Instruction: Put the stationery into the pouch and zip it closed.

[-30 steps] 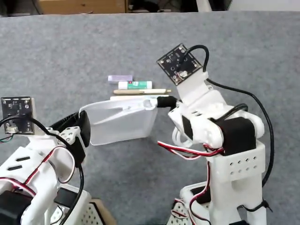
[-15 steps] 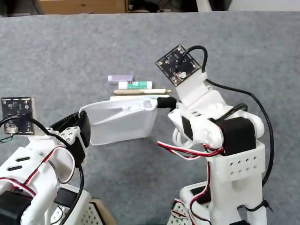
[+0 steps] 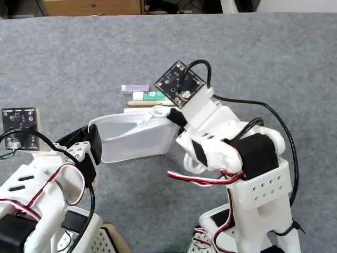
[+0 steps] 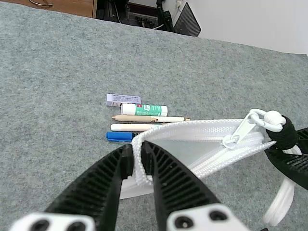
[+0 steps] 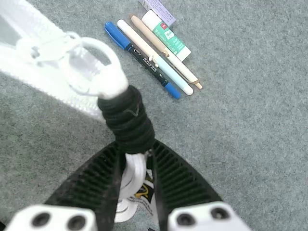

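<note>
My left claw (image 4: 136,155) was pinched narrow on the woven rim at one end of the pouch (image 4: 202,155), with the fabric caught between the two black fingers. At the other end my right claw (image 5: 134,148) was closed around the zip tag (image 5: 127,118), gripping it at its black-wrapped part, with the white loop and bead of the tag sticking out past my fingertips. The pouch (white and half see-through) hung stretched between the two claws, its zip edge turned upward. From the slider near my right claw, the two sides of the zip ran apart toward my left one, so the mouth stood open. None of the stationery was inside. It all lay on the grey table (image 3: 79,63) just beyond the pouch, in a tidy row, each piece lying lengthwise beside the next. Nearest the pouch was the blue pen (image 4: 119,136), then the white pen (image 4: 134,127), then the tan pencil (image 4: 149,118), then the glue stick (image 4: 143,109) with its green label. The small eraser (image 4: 117,99) lay farthest away, touching or almost touching the glue stick.
</note>
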{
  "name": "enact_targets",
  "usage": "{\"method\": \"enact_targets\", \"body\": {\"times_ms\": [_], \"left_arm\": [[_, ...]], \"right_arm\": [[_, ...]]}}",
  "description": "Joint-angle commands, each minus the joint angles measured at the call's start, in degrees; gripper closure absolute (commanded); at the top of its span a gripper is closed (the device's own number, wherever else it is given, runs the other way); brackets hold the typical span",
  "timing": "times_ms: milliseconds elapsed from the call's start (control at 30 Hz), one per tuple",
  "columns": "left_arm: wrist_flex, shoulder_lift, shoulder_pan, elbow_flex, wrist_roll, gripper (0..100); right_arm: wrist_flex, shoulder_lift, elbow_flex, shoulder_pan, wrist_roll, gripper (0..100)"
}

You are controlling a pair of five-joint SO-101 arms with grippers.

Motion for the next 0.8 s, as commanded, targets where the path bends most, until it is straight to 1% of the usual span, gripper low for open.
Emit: {"method": "enact_targets", "body": {"times_ms": [0, 67, 100, 200, 300, 433, 533, 767], "left_arm": [[0.62, 0.53, -0.31, 4.79, 0.26, 97], [0.62, 0.53, -0.22, 5.67, 4.48, 97], [0.97, 0.53, -0.22, 5.76, 7.74, 95], [2.73, 0.53, -0.31, 5.32, 15.38, 86], [8.00, 1.14, -0.04, 1.19, 16.09, 78], [10.99, 1.41, -0.04, -3.74, 16.00, 67], [13.01, 3.87, -0.13, -5.93, 16.00, 69], [13.36, 10.29, -0.40, -6.46, 16.00, 84]], "right_arm": [[0.09, -0.40, -0.48, -1.14, 0.26, 98.5], [0.09, -0.40, -0.48, -1.14, 0.26, 98.5], [0.09, -0.40, -0.48, -1.14, 0.26, 98.5], [0.09, -0.40, -0.48, -1.14, 0.26, 98.5], [0.09, -0.40, -0.48, -1.14, 0.26, 98.5], [-0.09, -0.40, -0.48, -1.14, 0.26, 98.5], [-0.09, -0.40, -0.48, -1.14, 0.26, 98.5], [0.09, -0.40, -0.48, -1.14, -0.09, 98.5]]}}
